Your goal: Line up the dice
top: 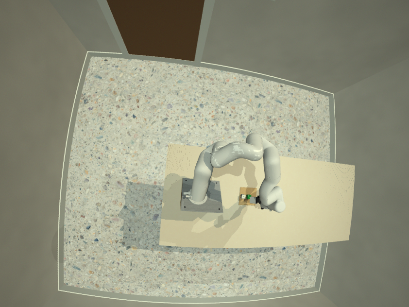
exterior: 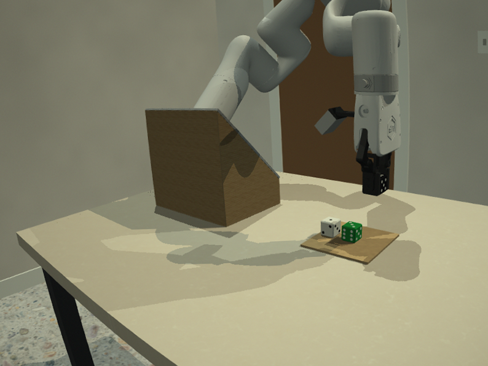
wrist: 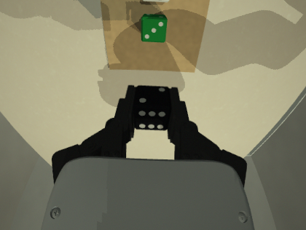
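Observation:
A brown mat (exterior: 349,244) lies flat on the table; it also shows in the wrist view (wrist: 155,20) and from above (top: 247,196). A white die (exterior: 330,226) showing one on top stands on the mat's end nearest the base. A green die (exterior: 351,231) (wrist: 154,28) showing three on top stands right beside it, farther from the base. My gripper (exterior: 374,186) is shut on a black die (wrist: 151,113) and holds it in the air, well above the table, over the spot just beyond the mat's far edge. The black die's top face shows six.
The arm's base sits on a wedge-shaped wooden block (exterior: 206,182) at the table's back left. A dark door (exterior: 316,111) stands behind the table.

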You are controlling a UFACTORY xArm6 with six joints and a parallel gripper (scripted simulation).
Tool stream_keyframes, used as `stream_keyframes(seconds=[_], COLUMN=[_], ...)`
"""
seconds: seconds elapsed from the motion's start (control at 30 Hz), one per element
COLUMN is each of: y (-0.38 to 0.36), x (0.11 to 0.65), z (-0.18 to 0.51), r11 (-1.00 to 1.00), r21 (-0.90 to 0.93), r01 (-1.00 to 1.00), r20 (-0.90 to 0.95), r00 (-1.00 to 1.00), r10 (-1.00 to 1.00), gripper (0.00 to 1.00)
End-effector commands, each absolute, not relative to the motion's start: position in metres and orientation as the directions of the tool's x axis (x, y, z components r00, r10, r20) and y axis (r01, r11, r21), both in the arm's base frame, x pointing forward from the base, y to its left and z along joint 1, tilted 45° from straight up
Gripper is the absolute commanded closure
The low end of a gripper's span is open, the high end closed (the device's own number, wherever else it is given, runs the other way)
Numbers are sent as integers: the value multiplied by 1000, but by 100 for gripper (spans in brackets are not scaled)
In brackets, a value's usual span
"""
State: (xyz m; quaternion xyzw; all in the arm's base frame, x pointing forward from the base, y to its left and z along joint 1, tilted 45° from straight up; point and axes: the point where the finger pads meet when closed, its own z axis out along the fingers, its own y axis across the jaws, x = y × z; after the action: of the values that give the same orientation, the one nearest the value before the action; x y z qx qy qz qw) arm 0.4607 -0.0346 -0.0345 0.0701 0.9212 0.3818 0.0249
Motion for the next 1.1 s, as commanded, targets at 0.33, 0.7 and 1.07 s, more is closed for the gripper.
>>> stream_keyframes(seconds=[0.33, 0.7, 1.07], y=[-21, 8, 31], x=[464, 468, 471], z=[-48, -78, -101], r11=[700, 700, 700], r21=[706, 706, 706], r01=[108, 108, 108], r20=[4, 4, 4], r00=[-989, -989, -989], r10=[149, 149, 149], gripper=[73, 73, 73])
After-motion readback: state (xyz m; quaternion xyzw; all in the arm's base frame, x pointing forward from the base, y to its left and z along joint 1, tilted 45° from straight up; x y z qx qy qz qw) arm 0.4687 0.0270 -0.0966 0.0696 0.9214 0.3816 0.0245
